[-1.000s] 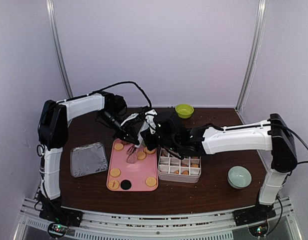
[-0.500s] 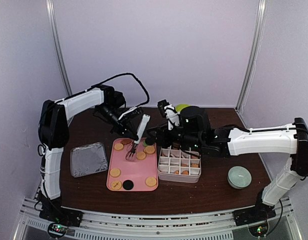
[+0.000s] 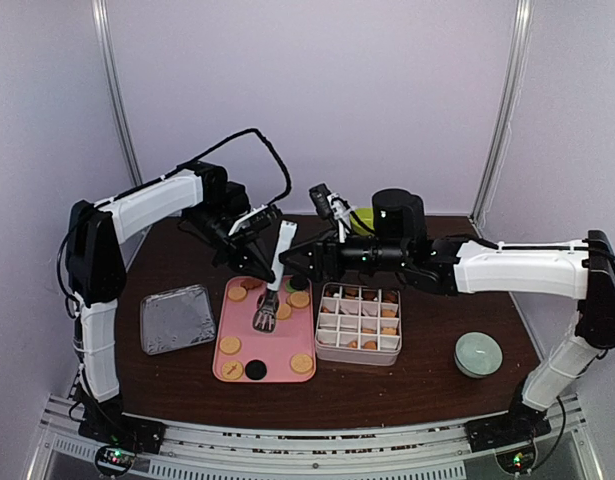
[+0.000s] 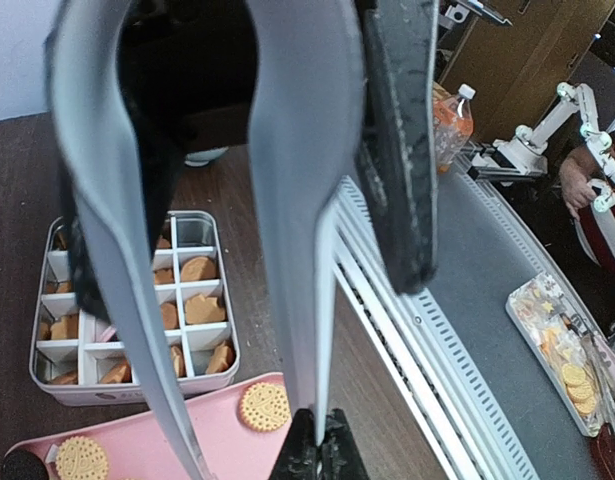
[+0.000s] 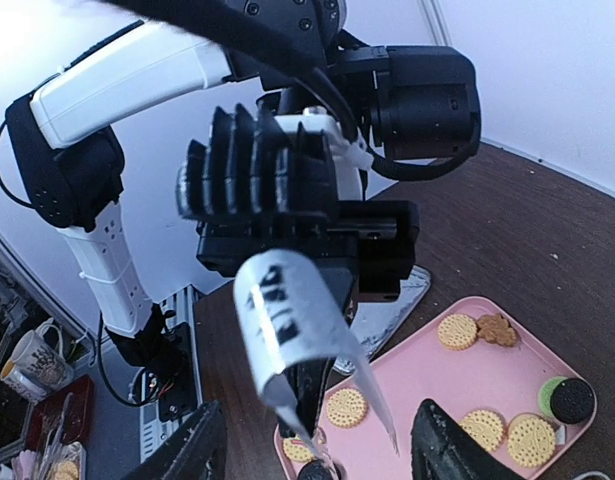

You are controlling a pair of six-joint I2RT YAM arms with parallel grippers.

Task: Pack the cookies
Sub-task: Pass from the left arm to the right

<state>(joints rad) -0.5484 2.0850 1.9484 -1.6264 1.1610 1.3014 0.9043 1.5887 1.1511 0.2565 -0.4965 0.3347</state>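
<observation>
Metal tongs (image 3: 275, 270) clamped in left gripper (image 3: 262, 222) | right gripper (image 5: 319, 408) apart | left wrist only: boxed cookies (image 4: 197, 270)

The left gripper (image 3: 257, 233) grips the tongs (image 3: 280, 256) around their middle. Their tips point down over the pink tray (image 3: 273, 348), where cookies (image 3: 230, 345) lie scattered. The right gripper (image 3: 299, 258) hangs just beside the tongs, its arm stretched above the divided box (image 3: 357, 356). A clear lid (image 3: 177, 318) lies left of the tray, and a pale bowl (image 3: 478, 354) sits well to the right.
</observation>
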